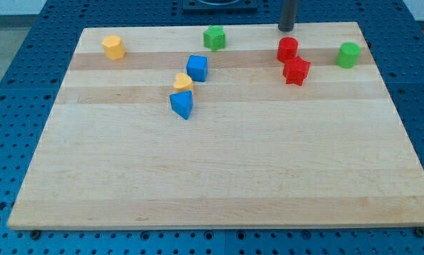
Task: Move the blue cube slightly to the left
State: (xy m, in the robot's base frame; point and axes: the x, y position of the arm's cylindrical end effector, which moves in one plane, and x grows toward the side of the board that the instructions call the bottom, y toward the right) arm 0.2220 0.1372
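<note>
Nearest the camera lies the bare lower stretch of the wooden board (pixel 219 184), which rests on a blue perforated table (pixel 13 106). The closest block is a blue wedge-like block (pixel 182 104), left of the board's middle. Touching or just beside its upper edge sits a small yellow block (pixel 183 81), its shape hard to make out.

The blue cube (pixel 197 68) stands just up and to the view's right of that yellow block, in the upper half of the board, left of centre. It sits flat with one corner turned toward the view's bottom; being a cube, it has no clear long axis.

Toward the view's top left is a yellow hexagonal-looking block (pixel 113 47). A green block (pixel 214 37) lies near the top edge, above the blue cube. At the view's right, a red cylinder (pixel 288 49) touches a red star-like block (pixel 296 71) below it, and a green cylinder (pixel 348 54) stands apart further right.

The rod comes down at the top edge; its tip (pixel 287 30) holds nothing, sits just above the red cylinder and well apart from the blue cube. The board carries no containers.
</note>
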